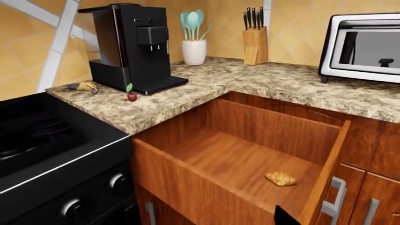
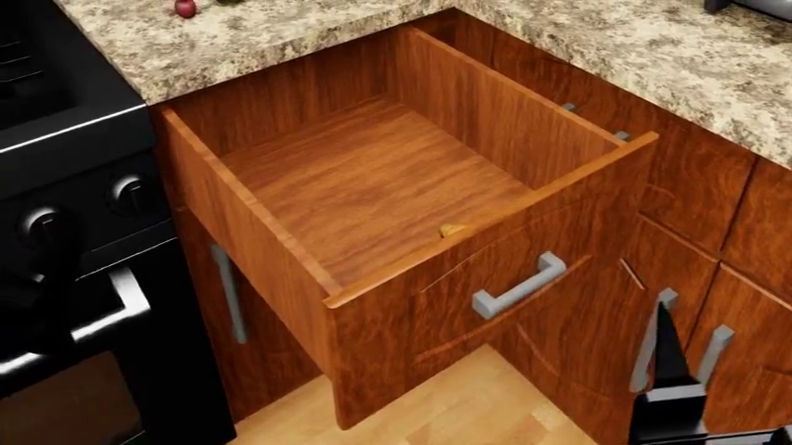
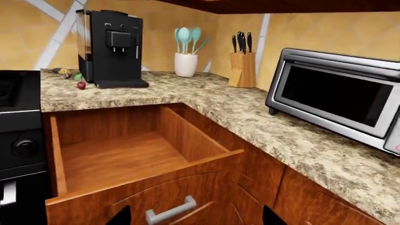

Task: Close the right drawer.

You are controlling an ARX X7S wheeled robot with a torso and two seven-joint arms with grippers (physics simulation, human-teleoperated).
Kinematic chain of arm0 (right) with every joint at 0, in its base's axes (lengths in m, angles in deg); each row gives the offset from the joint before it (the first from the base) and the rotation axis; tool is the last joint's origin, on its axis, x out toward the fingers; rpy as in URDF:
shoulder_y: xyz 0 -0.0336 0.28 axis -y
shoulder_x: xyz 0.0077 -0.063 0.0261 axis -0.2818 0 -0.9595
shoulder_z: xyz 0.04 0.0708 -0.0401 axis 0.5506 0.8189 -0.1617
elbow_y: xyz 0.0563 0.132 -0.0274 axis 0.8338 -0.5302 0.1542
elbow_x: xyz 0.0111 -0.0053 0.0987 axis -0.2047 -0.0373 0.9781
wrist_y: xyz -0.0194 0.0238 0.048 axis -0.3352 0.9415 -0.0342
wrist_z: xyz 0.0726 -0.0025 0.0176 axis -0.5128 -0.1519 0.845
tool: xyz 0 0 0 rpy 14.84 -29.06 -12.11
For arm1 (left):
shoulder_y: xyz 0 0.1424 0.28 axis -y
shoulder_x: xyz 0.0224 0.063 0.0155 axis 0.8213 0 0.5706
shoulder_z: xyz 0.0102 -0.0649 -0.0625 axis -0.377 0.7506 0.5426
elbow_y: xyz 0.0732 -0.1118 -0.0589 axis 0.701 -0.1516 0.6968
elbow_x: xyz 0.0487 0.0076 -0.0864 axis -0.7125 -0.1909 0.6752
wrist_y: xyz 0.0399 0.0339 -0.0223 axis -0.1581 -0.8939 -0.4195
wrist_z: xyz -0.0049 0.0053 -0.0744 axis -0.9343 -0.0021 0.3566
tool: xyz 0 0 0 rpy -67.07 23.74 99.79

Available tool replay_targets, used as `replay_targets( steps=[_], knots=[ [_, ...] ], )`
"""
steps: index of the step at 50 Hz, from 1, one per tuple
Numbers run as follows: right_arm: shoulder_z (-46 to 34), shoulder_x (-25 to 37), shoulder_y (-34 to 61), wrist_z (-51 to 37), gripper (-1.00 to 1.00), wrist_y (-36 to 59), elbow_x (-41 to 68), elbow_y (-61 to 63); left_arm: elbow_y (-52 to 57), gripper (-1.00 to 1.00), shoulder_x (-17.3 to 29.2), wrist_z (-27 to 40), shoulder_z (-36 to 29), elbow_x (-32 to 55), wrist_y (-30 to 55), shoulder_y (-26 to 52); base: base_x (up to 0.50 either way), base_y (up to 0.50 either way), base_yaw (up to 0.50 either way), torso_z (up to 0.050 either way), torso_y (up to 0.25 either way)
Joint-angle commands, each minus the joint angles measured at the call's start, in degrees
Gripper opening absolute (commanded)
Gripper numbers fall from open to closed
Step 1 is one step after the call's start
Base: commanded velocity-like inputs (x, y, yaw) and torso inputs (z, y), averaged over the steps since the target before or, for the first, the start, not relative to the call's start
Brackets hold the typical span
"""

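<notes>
Right drawer (image 2: 371, 185) stands open, holding one croissant (image 1: 280, 178).

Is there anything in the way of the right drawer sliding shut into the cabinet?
Nothing visible blocks it. The right drawer stands pulled far out, holding only a small croissant lying low on its floor near the front panel, below the rim, so it should ride in with the drawer. The handle faces out, unobstructed.

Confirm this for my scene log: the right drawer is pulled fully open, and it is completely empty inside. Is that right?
Not quite. The right drawer is pulled open, but it is not empty: a small golden pastry, apparently a croissant, lies on its floor near the front panel. The left wrist view shows it clearly; the head view shows only its edge.
</notes>
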Motion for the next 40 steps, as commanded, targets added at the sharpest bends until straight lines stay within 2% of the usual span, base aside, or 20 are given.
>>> replay_targets(
  steps=[1, 7, 14, 15, 22, 27, 30, 40],
  knots=[
    [1.35, 1.83, 0.37, -0.87, 1.00, 1.30, 2.29, 0.89, -1.48, 1.00, -0.13, 0.06, -0.75, 1.44, 1.98, 4.29, 0.21, -0.17, 0.00, 0.000, 0.000],
    [0.54, 1.75, 0.30, -0.21, 1.00, 0.88, 0.73, 0.80, -1.70, 1.00, -1.06, 0.13, -2.93, 0.56, 2.22, 5.16, 0.30, -0.24, 0.00, 0.000, 0.000],
    [-1.60, 2.39, 2.34, -1.29, 1.00, 1.52, 0.26, 0.67, -1.33, 1.00, -0.86, 0.17, -2.39, 1.23, 2.13, 4.40, 0.31, -0.27, 0.00, 0.000, 0.000],
    [-1.70, 2.45, 2.40, -1.37, 1.00, 1.58, 0.25, 0.65, -1.43, 1.00, 0.44, -0.85, -1.13, 2.01, 2.02, 3.82, 0.29, -0.29, 0.00, 0.000, 0.000],
    [-2.50, 3.12, 2.49, -4.10, 1.00, 3.17, -0.32, 0.93, -1.49, 1.00, -0.22, -0.31, -1.57, 2.12, 2.10, 4.36, 0.27, -0.27, 0.00, 0.000, 0.000],
    [-0.44, 2.53, 2.39, -3.95, 1.00, 2.61, 2.88, 0.50, -1.39, 1.00, -0.71, 0.60, -1.88, 2.29, 2.51, 4.58, 0.00, 0.00, 0.00, 0.000, 0.000],
    [-3.31, 3.60, 3.22, -4.57, 1.00, 3.87, 0.94, 0.45, -1.85, 1.00, -0.41, 0.18, -1.71, 1.97, 2.04, 4.20, 0.00, 0.00, 0.00, 0.000, 0.000],
    [-1.10, 3.25, 2.06, -4.79, 1.00, 2.70, 0.01, 0.98, -2.13, 1.00, 0.56, 0.06, -0.83, 2.45, 2.04, 3.89, 0.00, 0.00, 0.00, 0.000, 0.000]
  ],
)
